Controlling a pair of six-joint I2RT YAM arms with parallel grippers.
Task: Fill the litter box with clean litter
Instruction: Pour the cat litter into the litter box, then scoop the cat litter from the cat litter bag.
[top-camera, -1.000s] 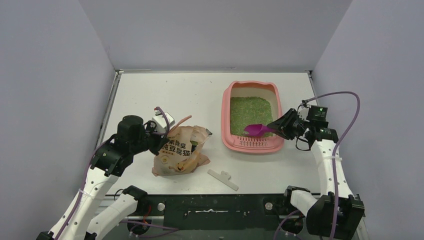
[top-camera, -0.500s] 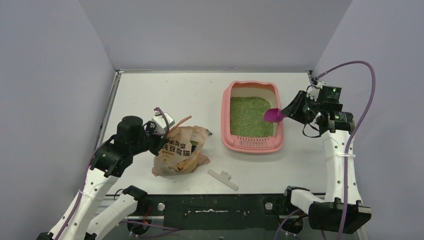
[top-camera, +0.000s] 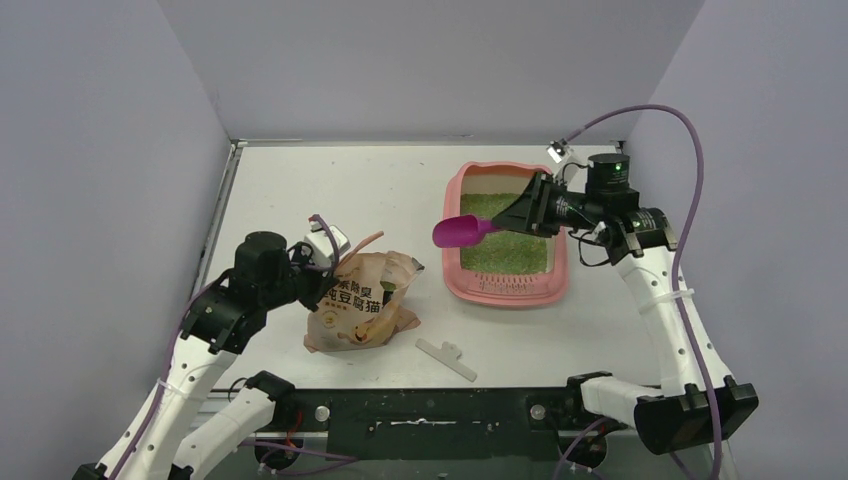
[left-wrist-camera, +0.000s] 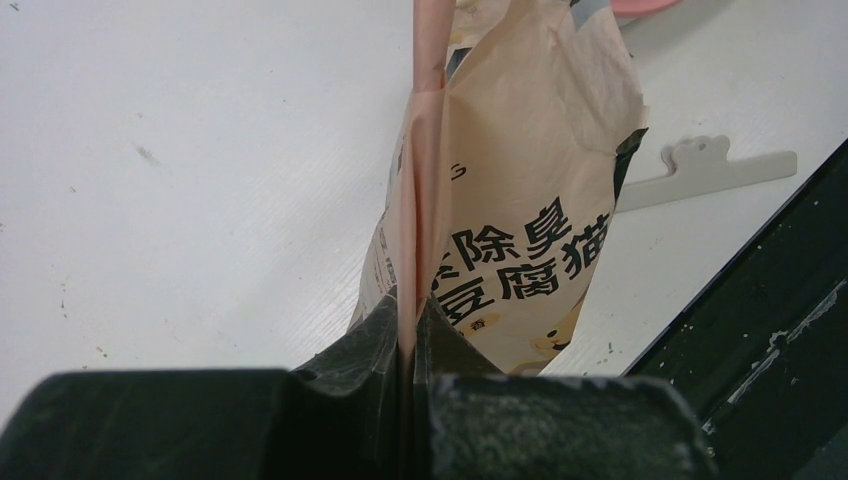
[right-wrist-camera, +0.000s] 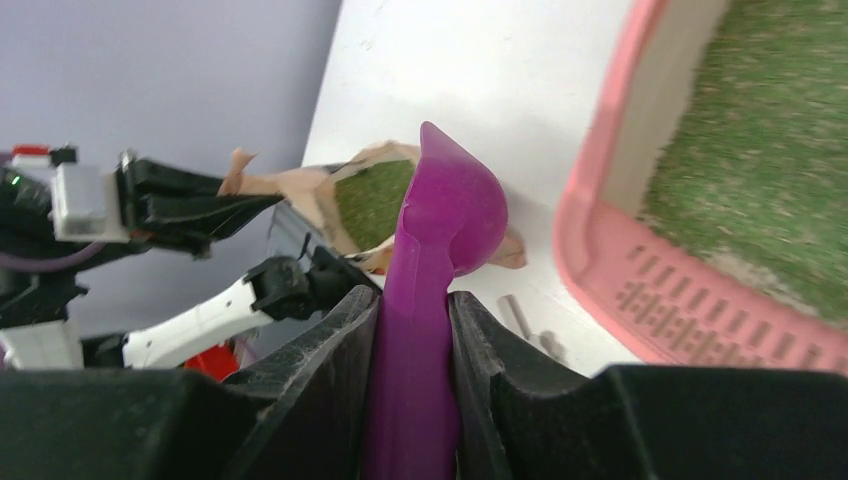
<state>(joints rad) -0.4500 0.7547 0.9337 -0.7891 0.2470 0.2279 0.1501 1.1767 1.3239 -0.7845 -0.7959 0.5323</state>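
Scoop (top-camera: 458, 231) swung left, pinched in right jaws, left jaws pinching bag (top-camera: 360, 300), litter box (top-camera: 505, 288) pink, green-bedded

From above, the litter box's (top-camera: 452, 255) far right corner is covered by the right gripper (top-camera: 510, 218). At the right wrist, the litter (right-wrist-camera: 770, 170) is blurred and cropped; the scoop's (right-wrist-camera: 450, 210) handle is visible between the jaws.

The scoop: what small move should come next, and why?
Probably move the scoop leftward and down into the open mouth of the bag: it looks empty in the right gripper, and the left gripper holds the bag, litter showing inside.
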